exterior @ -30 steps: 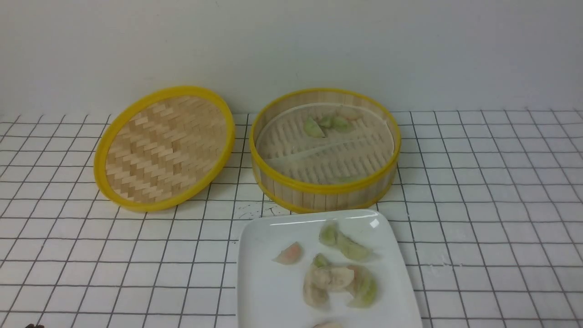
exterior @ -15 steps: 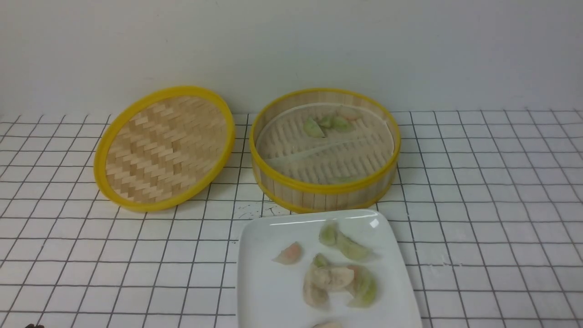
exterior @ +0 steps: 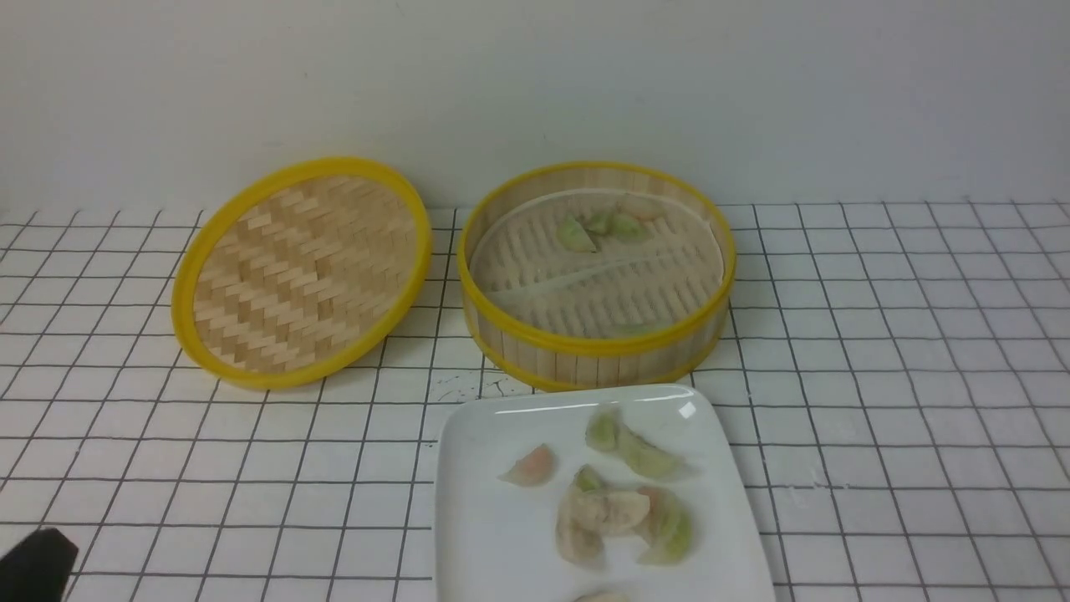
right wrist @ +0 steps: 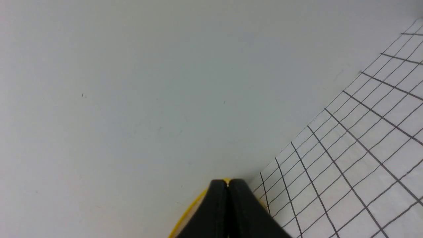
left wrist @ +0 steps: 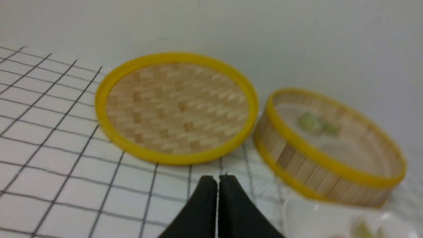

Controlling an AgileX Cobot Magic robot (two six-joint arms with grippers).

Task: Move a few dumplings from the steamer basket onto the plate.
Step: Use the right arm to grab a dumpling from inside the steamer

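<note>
The steamer basket (exterior: 597,343) stands at the back middle and holds a few pale green dumplings (exterior: 598,227) at its far side. The white plate (exterior: 476,468) lies just in front of it with several dumplings (exterior: 623,510), green, pinkish and whitish. My left gripper (left wrist: 217,180) is shut and empty, well above the table in front of the lid; its dark tip shows at the front view's bottom left (exterior: 38,562). The basket (left wrist: 327,155) and a plate corner (left wrist: 310,221) show blurred in the left wrist view. My right gripper (right wrist: 227,182) is shut and empty, out of the front view.
The shallow woven yellow-rimmed lid (exterior: 301,272) lies tilted left of the basket, its right edge near the basket's wall; it also shows in the left wrist view (left wrist: 175,105). A white wall stands close behind. The table has a black-lined grid cloth (exterior: 903,376).
My left gripper has come into the front view at the bottom left corner. The basket, lid, plate and dumplings have not moved.
</note>
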